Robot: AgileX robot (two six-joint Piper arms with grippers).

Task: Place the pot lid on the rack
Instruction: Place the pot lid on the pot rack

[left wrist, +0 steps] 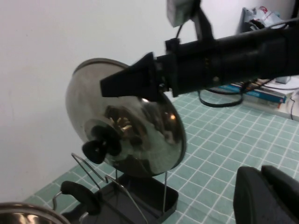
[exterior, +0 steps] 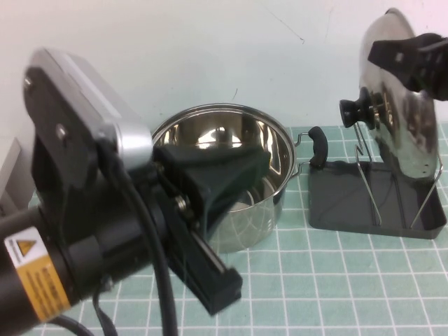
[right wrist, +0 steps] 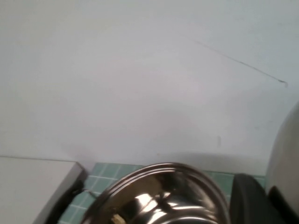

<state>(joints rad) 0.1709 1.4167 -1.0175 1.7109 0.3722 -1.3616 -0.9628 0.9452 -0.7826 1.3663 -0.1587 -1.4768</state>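
Note:
The pot lid (exterior: pixel 402 133), shiny steel with a black knob (exterior: pixel 355 108), is held tilted with its lower edge at the tops of the wire loops of the rack (exterior: pixel 367 182). The rack's dark grey tray (exterior: pixel 350 203) lies at the right of the table. My right gripper (exterior: pixel 406 56) is shut on the lid's top rim. In the left wrist view the same gripper (left wrist: pixel 114 86) pinches the lid (left wrist: pixel 131 135) above the rack (left wrist: pixel 140 200). One right finger (right wrist: pixel 247 200) lies against the lid (right wrist: pixel 286 154). My left gripper (exterior: pixel 259 164) hangs shut and empty in front of the pot; its fingers (left wrist: pixel 252 186) touch.
A deep steel pot (exterior: pixel 210 112) with black side handles (exterior: pixel 318 145) stands mid-table, just left of the rack. A grey box (exterior: pixel 10 175) sits at the left edge. Books and cables (left wrist: pixel 261 93) lie beyond the mat. A white wall is close behind.

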